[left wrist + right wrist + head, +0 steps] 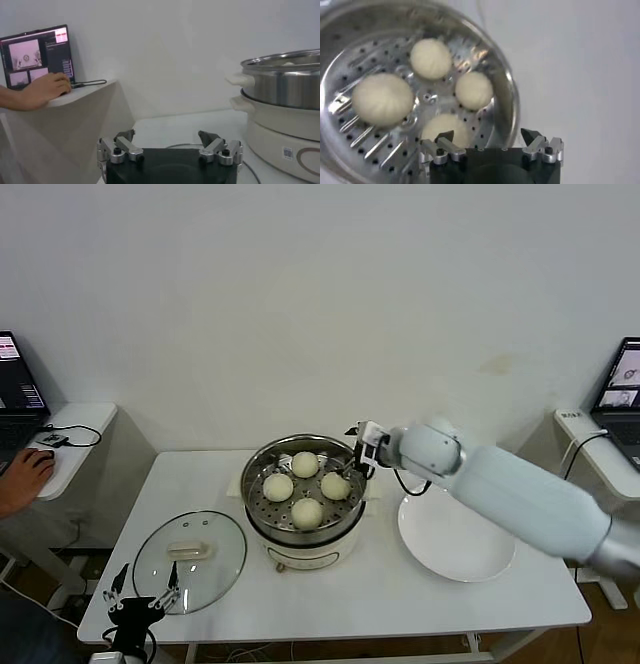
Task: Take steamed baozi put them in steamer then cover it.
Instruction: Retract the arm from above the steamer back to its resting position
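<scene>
Several cream-white baozi (305,464) lie in the perforated basket of the steel steamer (258,467) at the table's middle; they also show in the right wrist view (382,98). My right gripper (357,452) is open and empty, just over the steamer's right rim (512,107). The glass cover (190,560) with its cream handle lies flat on the table at the front left. My left gripper (143,588) is open and empty at the cover's near edge, well above the table by its front. The steamer shows to the side in the left wrist view (282,85).
A flat white plate (456,539) lies bare to the right of the steamer. A side table with a laptop and a person's hand (22,474) stands at the far left. Another laptop (625,384) stands at the far right.
</scene>
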You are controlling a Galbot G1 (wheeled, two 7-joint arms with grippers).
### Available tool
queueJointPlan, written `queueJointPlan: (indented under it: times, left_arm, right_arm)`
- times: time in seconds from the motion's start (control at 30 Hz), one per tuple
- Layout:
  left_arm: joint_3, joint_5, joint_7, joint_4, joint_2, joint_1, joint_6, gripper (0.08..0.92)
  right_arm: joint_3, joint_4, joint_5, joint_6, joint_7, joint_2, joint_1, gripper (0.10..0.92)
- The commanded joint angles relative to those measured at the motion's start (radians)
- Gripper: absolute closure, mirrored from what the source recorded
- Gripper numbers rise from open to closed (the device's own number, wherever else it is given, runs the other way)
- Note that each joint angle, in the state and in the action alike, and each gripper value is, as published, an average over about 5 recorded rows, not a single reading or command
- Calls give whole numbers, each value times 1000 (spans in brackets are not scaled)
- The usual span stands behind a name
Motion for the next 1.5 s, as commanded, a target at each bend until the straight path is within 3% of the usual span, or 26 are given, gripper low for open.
queueJointPlan:
  times: [0.03, 0.2, 0.4, 0.67, 0.87, 1.0, 1.5]
  left_arm:
    - [8, 11, -2, 13, -4, -8, -5, 177]
    - [18, 16, -9, 31, -5, -21, -5, 177]
    - [43, 86, -20, 75, -7, -45, -23, 177]
    - [2, 593, -74, 159, 9, -87, -44, 177]
    - [-44, 1083, -92, 263, 56, -130, -88, 177]
    - [-45, 1271, -104, 316, 59, -186, -104, 177]
    - [36, 1342, -47, 393, 90, -279, -89, 177]
  right_arm:
    - [576, 99, -162, 415, 260, -51, -653, 203]
    - [897, 76, -280, 638, 244, 98, -949, 203]
    - [1198, 93, -321, 743, 178, 326, -1179, 203]
    - [1447, 173, -285, 736, 156, 499, -1385, 203]
    - [1521, 222, -270, 722, 172, 552, -1485, 202]
    - [1550, 230, -279, 732, 182, 564, -1512, 203]
    - [1591, 244, -277, 745, 181, 604, -1551, 202]
